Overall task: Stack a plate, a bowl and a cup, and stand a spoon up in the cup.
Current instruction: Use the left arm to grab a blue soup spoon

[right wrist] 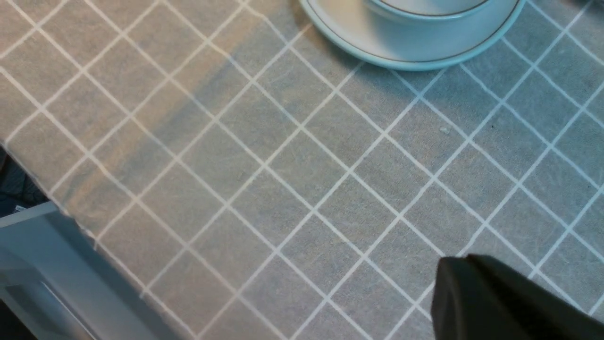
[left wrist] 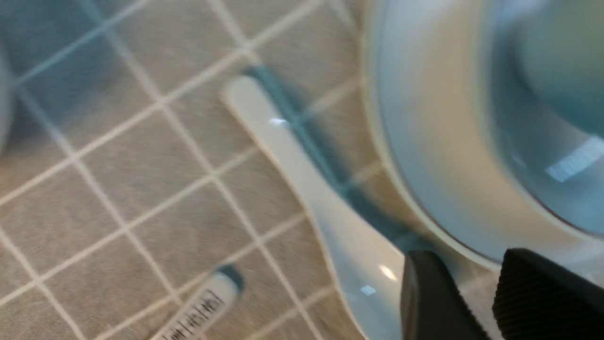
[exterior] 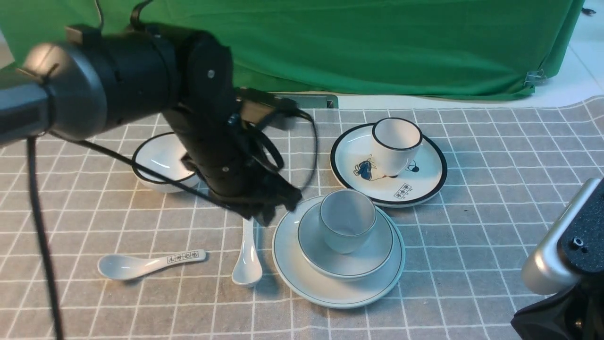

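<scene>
Lying flat on the checked cloth (exterior: 141, 222), the spoon (exterior: 247, 255) sat just left of the plate (exterior: 302, 278), its scoop toward me and its handle pointing away. My left gripper (exterior: 263, 216) hung well above the far end of that handle, not touching it. My fingers (left wrist: 424, 302) stood partly apart, with only cloth and plate rim showing in the gap, so I held nothing. On the plate sat the bowl (exterior: 373, 255), and in the bowl the cup (exterior: 347, 219), upright.

The front view gave my left gripper only as a dark blur. The left wrist view, though smeared, showed both fingers and the spoon running slantwise beside the plate's edge, its broad end next to one finger. It also caught the handle tip of the printed spoon (left wrist: 198, 307), which the front view showed whole, well to the left. Only the front view took in the black-rimmed plate (exterior: 424, 184) and the black-rimmed bowl (exterior: 160, 163) behind my arm.

My right gripper (right wrist: 495, 302) was closed and empty over bare cloth near the table's edge.
</scene>
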